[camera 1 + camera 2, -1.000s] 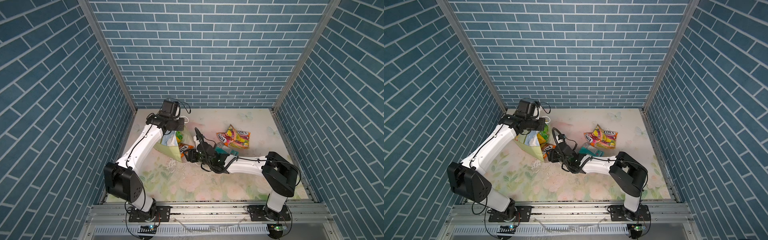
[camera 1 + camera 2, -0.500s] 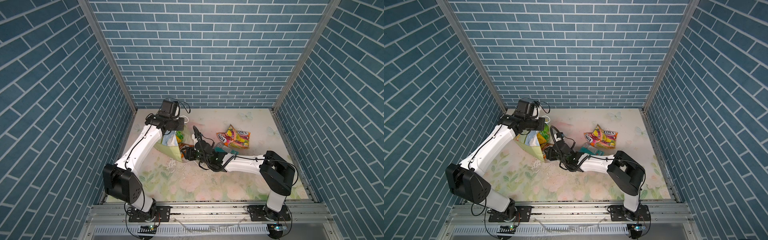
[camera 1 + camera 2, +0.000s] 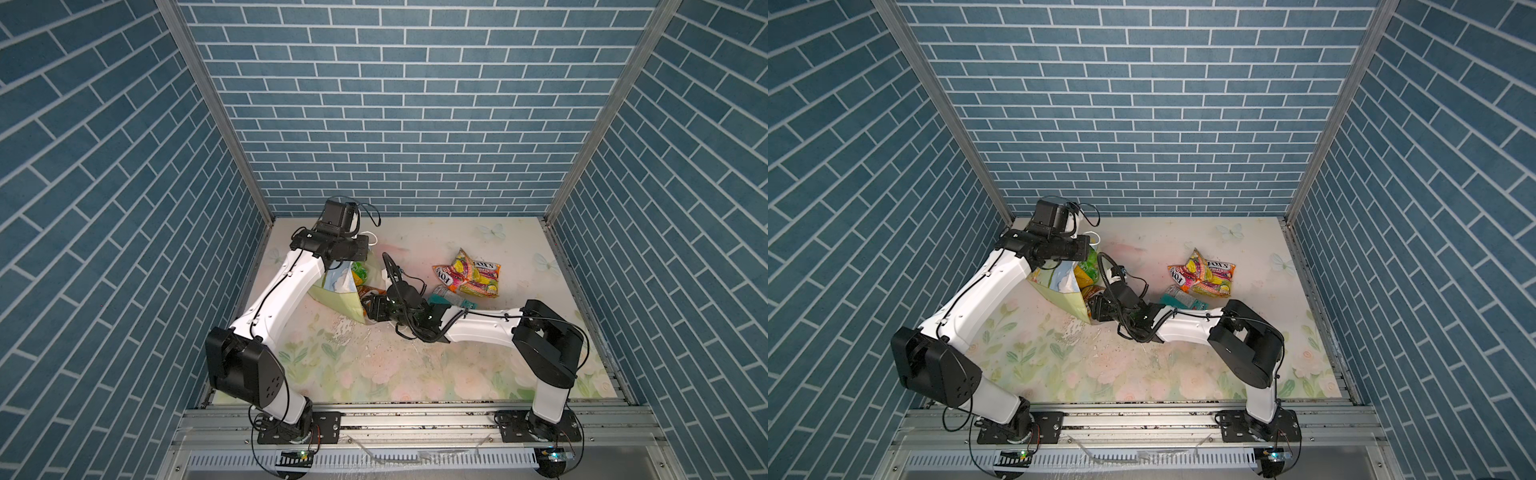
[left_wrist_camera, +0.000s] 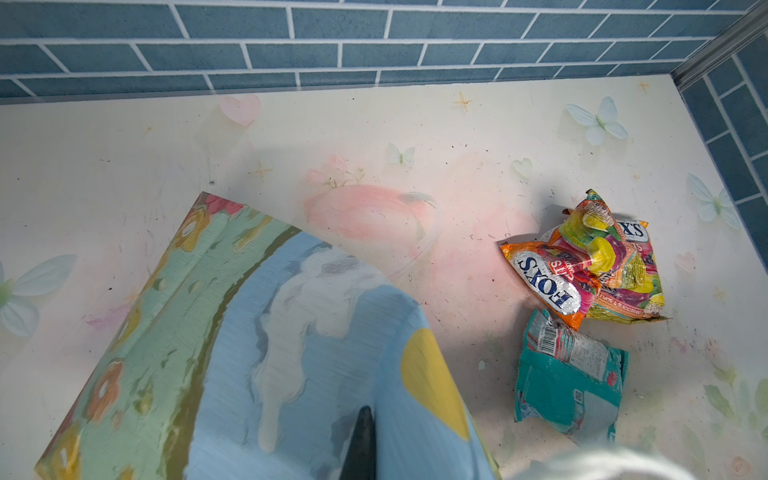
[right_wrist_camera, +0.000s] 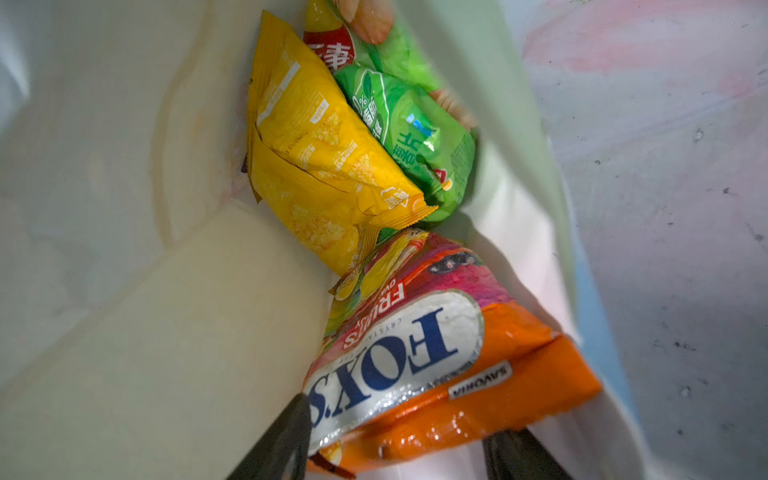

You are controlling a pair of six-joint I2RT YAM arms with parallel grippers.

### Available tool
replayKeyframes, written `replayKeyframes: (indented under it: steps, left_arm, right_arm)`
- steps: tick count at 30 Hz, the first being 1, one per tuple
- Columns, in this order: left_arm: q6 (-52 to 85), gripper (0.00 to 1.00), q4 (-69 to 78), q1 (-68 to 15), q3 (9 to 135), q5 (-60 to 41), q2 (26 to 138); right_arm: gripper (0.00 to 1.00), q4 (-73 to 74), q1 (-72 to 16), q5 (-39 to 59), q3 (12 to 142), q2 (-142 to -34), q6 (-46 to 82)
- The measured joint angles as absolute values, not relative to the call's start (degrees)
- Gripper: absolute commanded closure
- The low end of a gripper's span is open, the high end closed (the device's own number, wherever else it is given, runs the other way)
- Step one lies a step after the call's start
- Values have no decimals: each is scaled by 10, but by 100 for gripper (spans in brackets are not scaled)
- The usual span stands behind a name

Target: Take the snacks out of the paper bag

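Three snacks are already lying out on the table [image 3: 374,365]: two fruit-print FOX'S packets [image 3: 469,274] overlapping each other and a teal packet [image 3: 446,296] just beside them, all clear of the paper bag [image 3: 338,297].

Over the last second the right gripper [image 3: 372,308] has been advancing into the bag's mouth, with its jaws keeping the same spread throughout. In the right wrist view they are now standing apart on either side of the orange FOX'S packet [image 5: 415,353], straddling it without yet pinching. Judgement: the approach is finishing and closing on this packet is becoming the step in hand, with roughly half of the task remaining.

The left gripper [image 4: 361,436] is staying clamped shut on the bag's upper wall, holding it tipped with its mouth toward the right arm. The bag is sitting at the left of the table in both top views, white inside, its outside showing blue sky, cloud and flowered green.

Deeper inside, a yellow packet [image 5: 316,158] and a green packet [image 5: 415,124] are lying side by side, touching. A further wrapper beyond them is partly cut off. The orange packet is looking glossy and crinkled, and is likely to slip.
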State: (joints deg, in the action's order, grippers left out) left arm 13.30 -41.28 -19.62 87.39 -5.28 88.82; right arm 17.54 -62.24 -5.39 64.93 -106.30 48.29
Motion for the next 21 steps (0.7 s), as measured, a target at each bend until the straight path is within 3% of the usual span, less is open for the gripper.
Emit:
replayKeyframes:
  steps: [11,21]
  left_arm:
    - [133,100,-413,-197,874,-55,886]
    - [133,100,-412,-200,873,-55,886]
  right_arm:
    - [37,176,-621,-59,659,-1090,492]
    - [61,175,-616,-63,678,-1108,498]
